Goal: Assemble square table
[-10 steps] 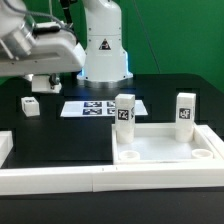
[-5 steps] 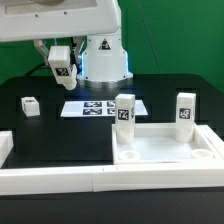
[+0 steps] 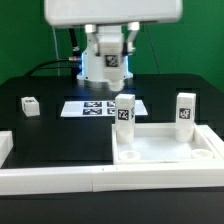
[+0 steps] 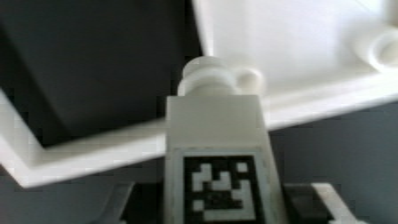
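Gripper [image 3: 112, 58] hung high over the back of the black table [image 3: 60, 138], pinching the held leg [image 4: 217, 135] by its sides, tag facing the wrist cam. Panel [image 3: 165, 150] lay at the exterior view's right w/ the near leg [image 3: 124, 111] and far leg [image 3: 185, 114] upright at its rear corners. The loose leg [image 3: 30, 105] lay well apart at the left, beyond the marker board [image 3: 98, 107].

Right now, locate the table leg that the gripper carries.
The leg hangs in mid-air in the gripper, at the exterior view's upper middle, in front of the robot base and higher than the marker board.
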Controlling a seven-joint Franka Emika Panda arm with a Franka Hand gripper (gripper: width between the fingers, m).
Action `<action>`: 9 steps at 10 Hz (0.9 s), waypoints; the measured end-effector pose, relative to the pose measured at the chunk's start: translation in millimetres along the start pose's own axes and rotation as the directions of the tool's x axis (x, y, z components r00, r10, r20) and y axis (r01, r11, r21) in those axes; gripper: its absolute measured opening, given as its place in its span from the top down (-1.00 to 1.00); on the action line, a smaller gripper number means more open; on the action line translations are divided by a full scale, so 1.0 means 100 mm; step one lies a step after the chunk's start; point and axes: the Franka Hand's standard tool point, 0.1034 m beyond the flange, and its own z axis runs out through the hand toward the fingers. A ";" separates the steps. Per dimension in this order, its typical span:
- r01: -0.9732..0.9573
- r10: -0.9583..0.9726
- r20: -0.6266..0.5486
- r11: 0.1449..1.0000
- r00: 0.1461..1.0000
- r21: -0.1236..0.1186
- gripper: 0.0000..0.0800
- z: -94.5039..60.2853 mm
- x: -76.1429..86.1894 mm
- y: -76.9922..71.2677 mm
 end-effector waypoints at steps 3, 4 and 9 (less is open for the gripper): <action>-0.121 0.136 -0.167 0.988 0.976 0.098 0.28 0.16 -0.15 -0.77; -0.116 0.138 -0.215 0.987 0.967 0.114 0.28 0.16 -0.14 -0.79; -0.002 0.010 -0.170 0.999 0.985 0.051 0.28 0.46 -0.36 -0.92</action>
